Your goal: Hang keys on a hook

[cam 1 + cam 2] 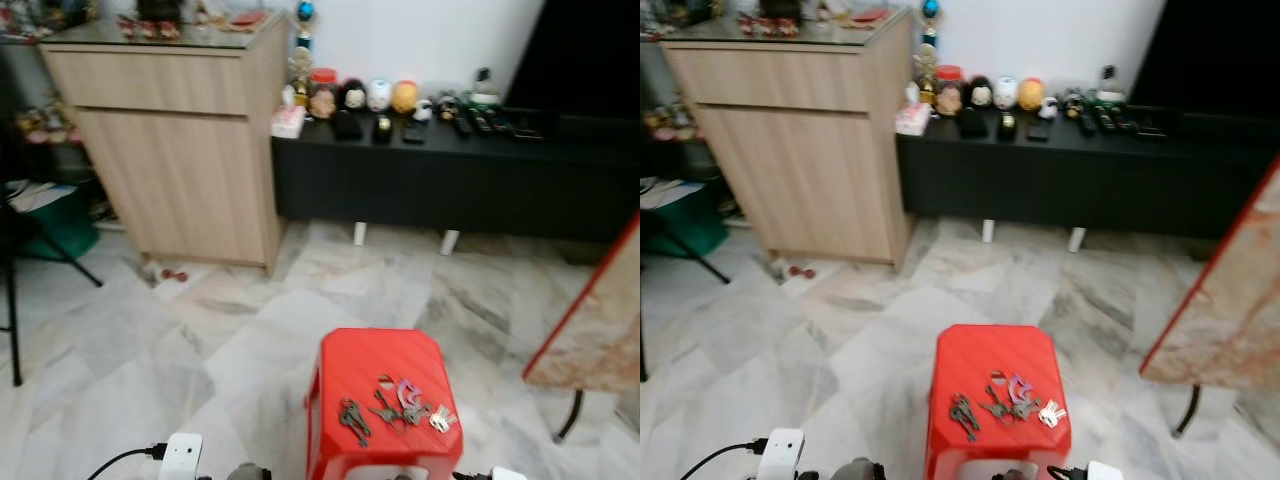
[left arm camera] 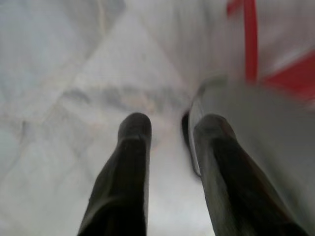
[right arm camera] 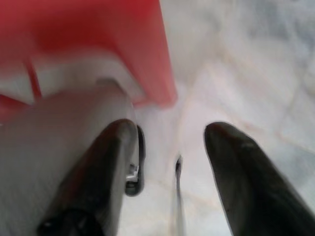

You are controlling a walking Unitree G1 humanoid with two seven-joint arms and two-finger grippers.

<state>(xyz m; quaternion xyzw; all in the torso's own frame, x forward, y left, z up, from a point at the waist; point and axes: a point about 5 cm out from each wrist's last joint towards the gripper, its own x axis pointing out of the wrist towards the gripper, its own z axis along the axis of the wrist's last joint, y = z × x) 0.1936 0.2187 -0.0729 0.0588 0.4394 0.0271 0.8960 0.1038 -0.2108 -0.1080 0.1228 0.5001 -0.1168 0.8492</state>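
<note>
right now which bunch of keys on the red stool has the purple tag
The right-hand bunch of keys has the purple tag; the dark bunch near the red stool's left side is plain grey metal.

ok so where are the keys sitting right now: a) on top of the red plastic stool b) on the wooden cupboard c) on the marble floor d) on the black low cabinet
a: the bunches of metal keys lie spread across the near part of the red plastic stool's flat top, in front of the robot.

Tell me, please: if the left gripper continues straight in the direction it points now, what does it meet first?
Probably the marble floor. The left gripper is open, empty, pointing down at bare tiles; depth is unclear.
</note>
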